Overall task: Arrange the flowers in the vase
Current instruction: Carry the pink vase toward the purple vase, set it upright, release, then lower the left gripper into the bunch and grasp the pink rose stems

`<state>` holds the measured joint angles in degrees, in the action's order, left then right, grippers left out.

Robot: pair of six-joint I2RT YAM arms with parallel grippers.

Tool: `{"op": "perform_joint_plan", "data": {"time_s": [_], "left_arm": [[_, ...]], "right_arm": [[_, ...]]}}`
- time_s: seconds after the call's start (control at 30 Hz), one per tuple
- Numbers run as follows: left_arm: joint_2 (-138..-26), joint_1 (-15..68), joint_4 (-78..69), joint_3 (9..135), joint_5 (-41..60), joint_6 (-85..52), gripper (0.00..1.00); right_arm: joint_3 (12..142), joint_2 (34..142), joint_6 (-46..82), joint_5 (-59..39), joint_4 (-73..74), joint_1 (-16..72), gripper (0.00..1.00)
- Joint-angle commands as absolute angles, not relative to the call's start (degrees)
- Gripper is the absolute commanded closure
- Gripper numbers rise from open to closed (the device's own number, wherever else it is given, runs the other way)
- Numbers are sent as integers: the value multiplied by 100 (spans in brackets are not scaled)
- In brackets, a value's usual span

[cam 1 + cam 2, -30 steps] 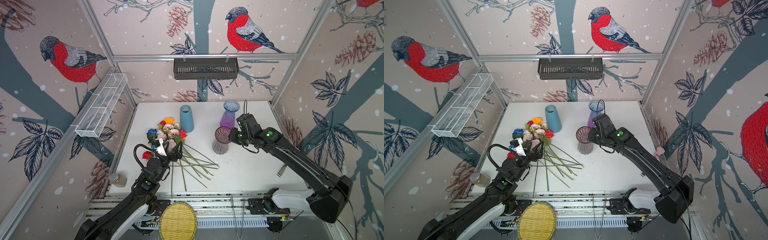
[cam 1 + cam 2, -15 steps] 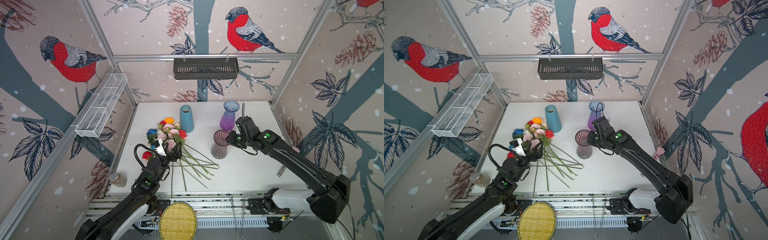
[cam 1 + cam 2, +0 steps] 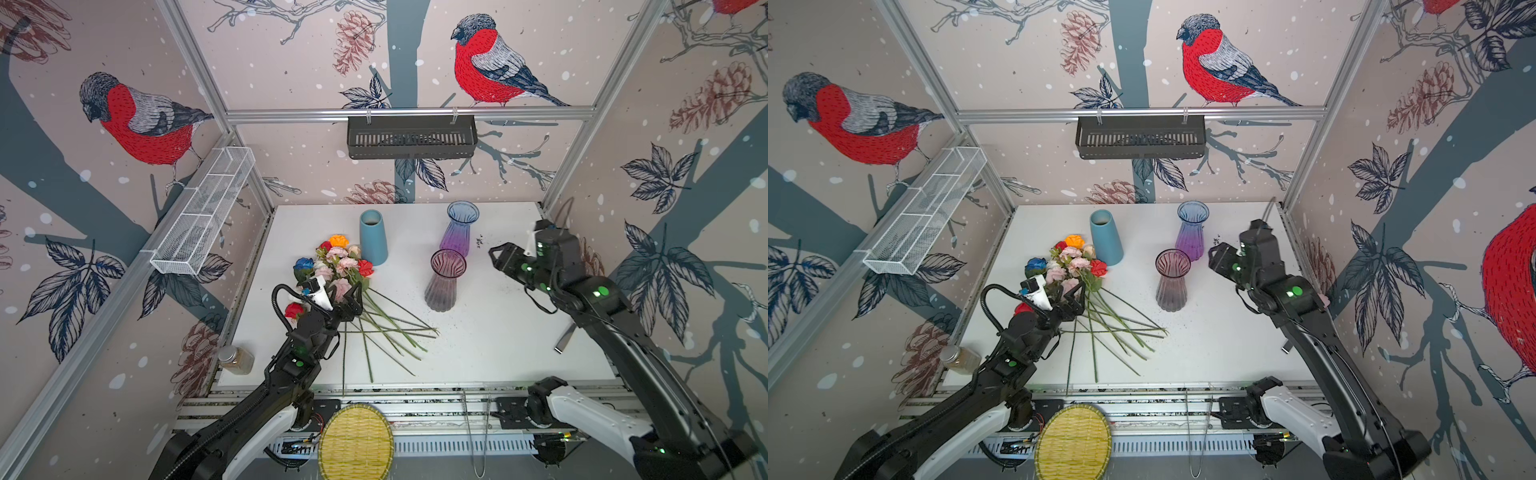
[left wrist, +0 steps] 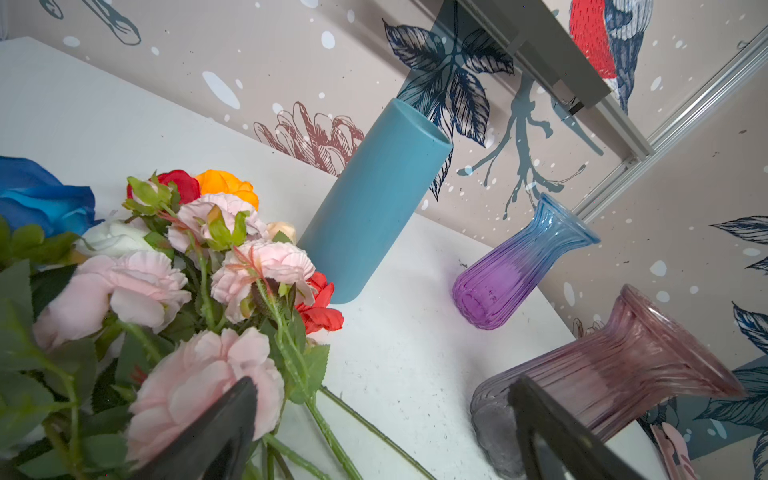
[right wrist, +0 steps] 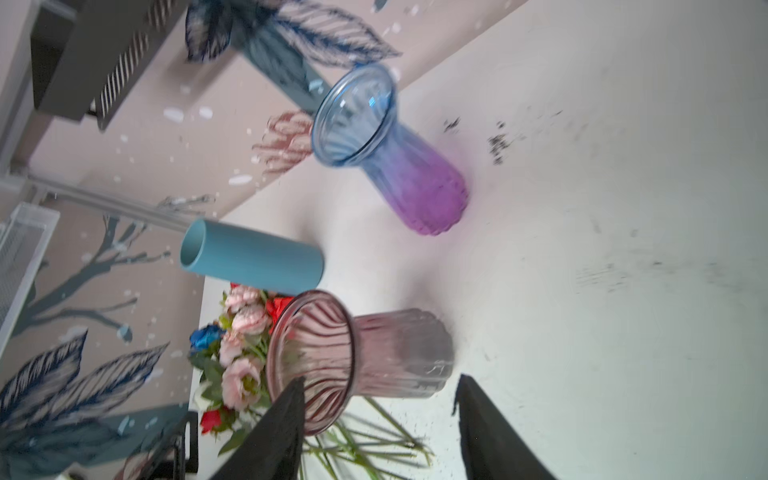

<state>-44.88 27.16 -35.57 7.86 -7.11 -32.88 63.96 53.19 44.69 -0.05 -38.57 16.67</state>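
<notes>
The flowers [image 3: 336, 266] lie in a bunch on the white table [image 3: 498, 332], blooms toward the back and green stems fanned toward the front. My left gripper [image 3: 338, 293] hovers open over the bunch where blooms meet stems. In the left wrist view one finger [image 4: 232, 415] sits against a pink bloom [image 4: 199, 382], and stems cross the gap. A mauve ribbed glass vase [image 3: 442, 282] stands upright at the centre. My right gripper [image 3: 505, 257] is open, apart from the vase and to the right of it; in the right wrist view the vase [image 5: 374, 353] lies beyond the fingertips.
A teal cylinder vase [image 3: 372, 237] stands just behind the blooms. A blue-to-purple glass vase [image 3: 459, 230] stands behind the mauve one. A small jar [image 3: 237, 359] sits at the front left corner. A woven yellow tray [image 3: 355, 442] lies below the table's front edge.
My right gripper opened, let go of the mauve vase and drew back to the right. The vase stays upright. The left arm has barely moved.
</notes>
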Motion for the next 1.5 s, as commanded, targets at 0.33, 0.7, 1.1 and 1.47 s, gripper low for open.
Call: {"op": "perform_joint_plan", "data": {"time_s": [0.33,0.7,1.1,1.47], "left_arm": [[-6123,2135,-4068,1491,978,-3492,51],[-7369,1580,-4218,1997,2613,-3869,50],[-7110,1616,-4049,1263,3008,-5284,47],[-8207,1647,-3867,1644,3195,-5437,47]], "right_arm": [[2602,4181,4360,-1795,-1982,-9,43],[1168,4052,4577,-1565,-1055,-8,45],[1024,4103,4619,-1594,-845,-7,44],[1019,4135,4641,-1591,-853,-2,44]]}}
